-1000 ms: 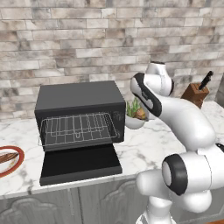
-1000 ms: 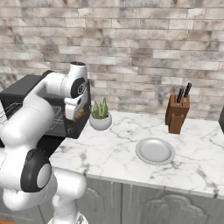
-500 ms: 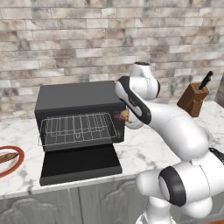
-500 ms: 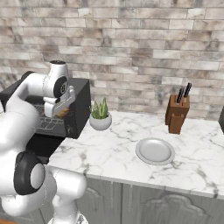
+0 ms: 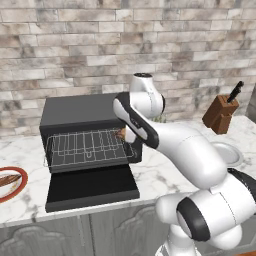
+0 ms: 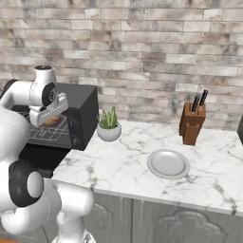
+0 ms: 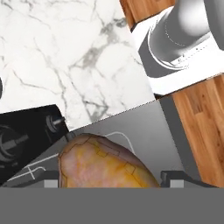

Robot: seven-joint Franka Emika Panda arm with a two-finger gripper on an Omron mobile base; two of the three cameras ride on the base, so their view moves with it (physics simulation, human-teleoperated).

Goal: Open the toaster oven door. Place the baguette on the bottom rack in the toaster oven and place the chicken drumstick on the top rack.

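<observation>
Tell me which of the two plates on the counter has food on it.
The red-rimmed plate at the counter's left end, left of the toaster oven: it carries the baguette. The grey plate by the knife block holds nothing.

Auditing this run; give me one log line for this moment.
door: open | drumstick: between fingers, at pulled-out rack | baguette: on plate

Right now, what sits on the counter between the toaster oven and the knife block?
In the right base view, a potted plant beside the toaster oven, then an empty grey plate nearer the knife block.
</observation>
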